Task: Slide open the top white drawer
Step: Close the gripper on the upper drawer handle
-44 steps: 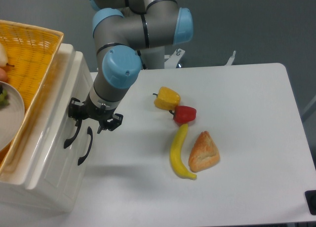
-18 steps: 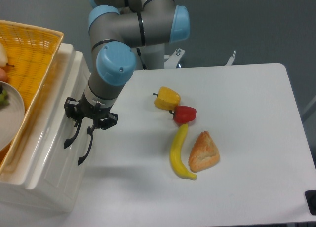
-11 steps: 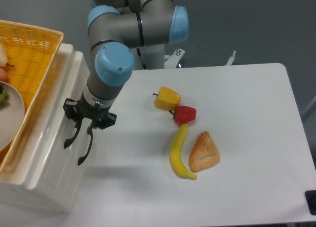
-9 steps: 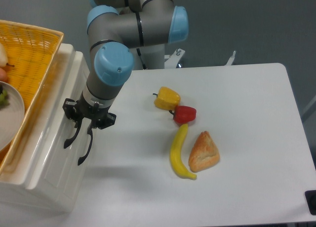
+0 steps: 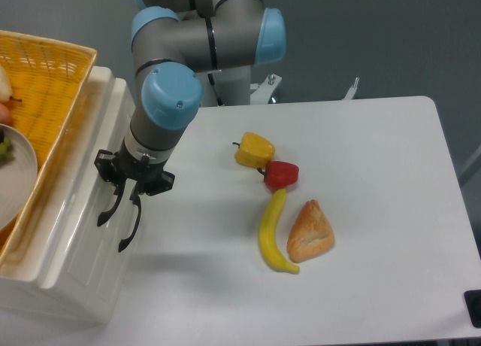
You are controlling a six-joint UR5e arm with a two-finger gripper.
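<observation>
The white cabinet [image 5: 75, 241] stands at the table's left edge, its front facing right. The top white drawer [image 5: 81, 210] sits flush with the cabinet front, and its curved black handle [image 5: 107, 210] is the left one of the two. The lower drawer's handle [image 5: 129, 229] lies just to the right. My gripper [image 5: 126, 191] points down at the far ends of both handles, its black fingers open and level with the tops of the handles. Whether a finger touches the top drawer's handle I cannot tell.
A wicker basket [image 5: 52, 83] with a plate [image 5: 16, 173] rests on top of the cabinet. On the table lie a yellow pepper [image 5: 254, 150], a red pepper [image 5: 281, 174], a banana [image 5: 272, 233] and a pastry [image 5: 310, 231]. The arm's base [image 5: 233, 83] stands at the table's back.
The gripper has shifted left, from beside the lower handle to over the far ends of both handles. The drawers have not moved.
</observation>
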